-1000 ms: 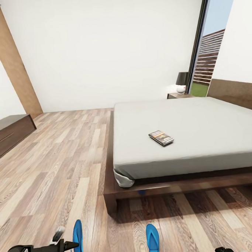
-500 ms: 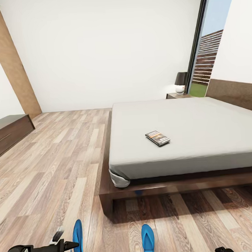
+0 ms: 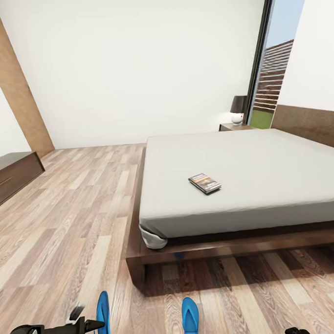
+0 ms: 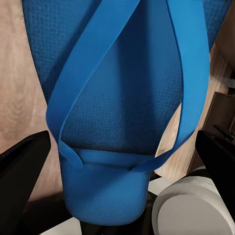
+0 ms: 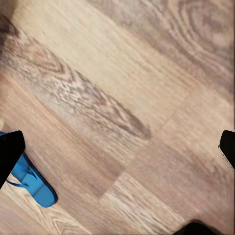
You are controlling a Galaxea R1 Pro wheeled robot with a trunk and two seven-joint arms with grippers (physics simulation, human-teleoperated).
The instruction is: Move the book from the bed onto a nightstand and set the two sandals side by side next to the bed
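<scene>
Two sandals not yet paired beside the bed (image 3: 275, 171), book (image 3: 204, 183) lying mid-mattress, nightstand (image 3: 231, 127) far off at upper right: nearly everything left to do. At lower left, left end effector (image 3: 92, 326) low and level, apparently clamped on the held sandal (image 3: 102, 312); at bottom centre, second sandal (image 3: 190, 317) flat on the floor (image 3: 67, 216). At bottom right, right end effector (image 5: 117, 147) aimed down at bare boards, fingers apart, gripping nothing.

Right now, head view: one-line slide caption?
Left claw carries one blue sandal; second sandal on floor, book on bed.
</scene>
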